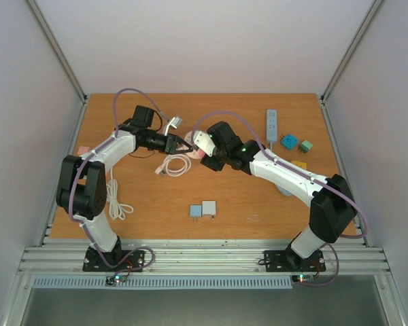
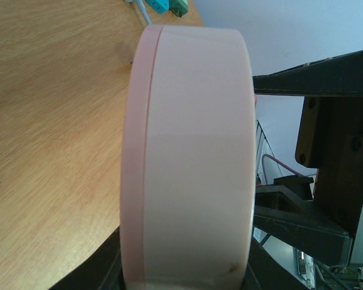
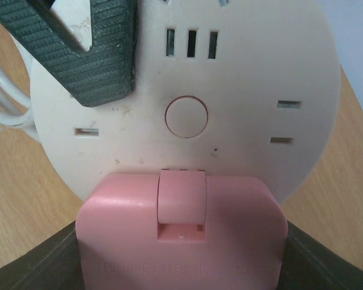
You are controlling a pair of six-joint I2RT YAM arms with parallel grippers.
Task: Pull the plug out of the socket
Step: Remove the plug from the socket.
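A round white socket with a pink back is held on edge above the table's middle. My left gripper is shut on its rim; the rim fills the left wrist view between the dark fingers. A pink plug sits against the socket's face. My right gripper is shut on the plug's sides, and it shows in the top view right of the socket. The left gripper's ribbed pad presses the socket's upper left face.
A coiled white cable lies under the socket, and another cable lies by the left arm. Two small adapters sit at the front centre. A white power strip, teal and green blocks are at the back right.
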